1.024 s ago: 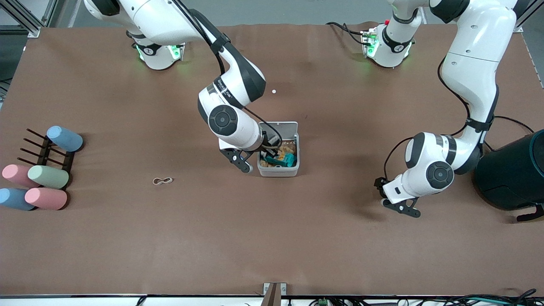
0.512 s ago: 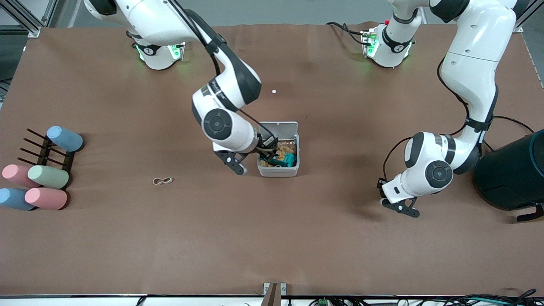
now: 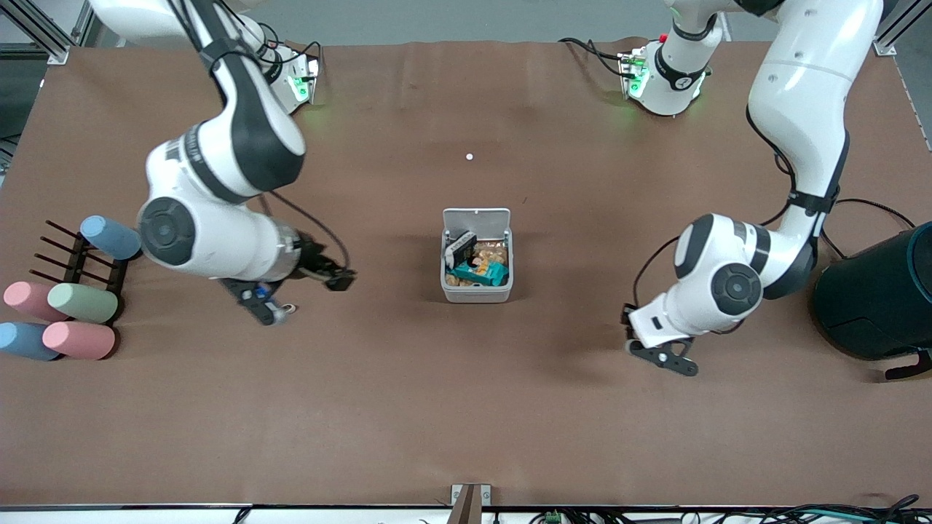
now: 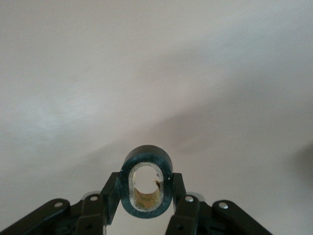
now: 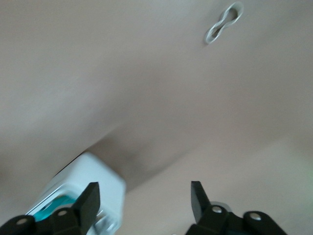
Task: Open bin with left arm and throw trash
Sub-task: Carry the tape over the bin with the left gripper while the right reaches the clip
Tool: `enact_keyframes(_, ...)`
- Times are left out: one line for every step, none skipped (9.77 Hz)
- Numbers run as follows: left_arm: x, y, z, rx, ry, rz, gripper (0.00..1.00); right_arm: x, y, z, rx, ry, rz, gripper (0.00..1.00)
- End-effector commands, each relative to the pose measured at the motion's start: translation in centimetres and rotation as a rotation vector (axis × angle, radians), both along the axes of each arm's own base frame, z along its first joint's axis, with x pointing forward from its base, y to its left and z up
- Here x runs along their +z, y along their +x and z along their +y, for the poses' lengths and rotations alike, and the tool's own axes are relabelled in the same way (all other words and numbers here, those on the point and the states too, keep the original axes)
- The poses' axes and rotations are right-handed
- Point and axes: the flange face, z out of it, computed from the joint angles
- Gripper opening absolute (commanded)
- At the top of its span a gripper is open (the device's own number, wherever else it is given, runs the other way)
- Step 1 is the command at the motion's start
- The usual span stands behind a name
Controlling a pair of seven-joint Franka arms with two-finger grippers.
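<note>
The light-grey bin stands mid-table with its white lid folded back. A black-and-white little box lies inside on teal and orange scraps. My left gripper hangs low over bare table, between the bin and the dark cylinder. It is shut on the small black tape roll, pinched between the fingers of the left gripper. My right gripper is open with nothing in it, over the spot where the rubber band lay. From its wrist, the right gripper sees the pale twisted rubber band and the bin.
A large dark teal cylinder stands at the left arm's end of the table. A black rack with several pastel cylinders sits at the right arm's end. A tiny white dot lies farther from the front camera than the bin.
My right arm has swung from the bin to over the rubber band, its gripper opening. The black-and-white box now lies in the bin. My left arm has shifted slightly toward the bin.
</note>
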Motion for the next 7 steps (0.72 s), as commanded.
enact_keyframes(2.6,-2.5,-7.0,0.102,-0.054,0.027,0.04,-7.1,-1.5,-3.2,-0.001,-0.075,-0.006,0.99)
enact_keyframes(3.2,-4.6,-11.1,0.158,-0.065,0.043,0.03,-9.5,-2.3,-5.8,-0.051,-0.073,-0.050,0.99)
enact_keyframes(3.4,-6.8,-15.0,0.173,-0.058,0.042,0.04,-11.5,-2.5,-8.1,-0.096,-0.072,-0.090,0.99)
enact_keyframes(4.1,-8.5,-18.4,0.191,-0.058,0.035,0.04,-13.2,-2.7,-9.5,-0.125,-0.074,-0.117,0.99)
enact_keyframes(3.8,-9.8,-20.1,0.201,-0.048,0.037,0.04,-14.9,-3.3,-10.8,-0.151,-0.075,-0.147,0.99)
enact_keyframes(3.5,-10.4,-20.9,0.222,-0.035,0.032,0.04,-16.0,-3.6,-11.3,-0.170,-0.072,-0.206,1.00)
enact_keyframes(3.2,-10.8,-21.2,0.231,-0.017,0.024,0.04,-16.9,-3.2,-12.1,-0.223,-0.076,-0.240,1.00)
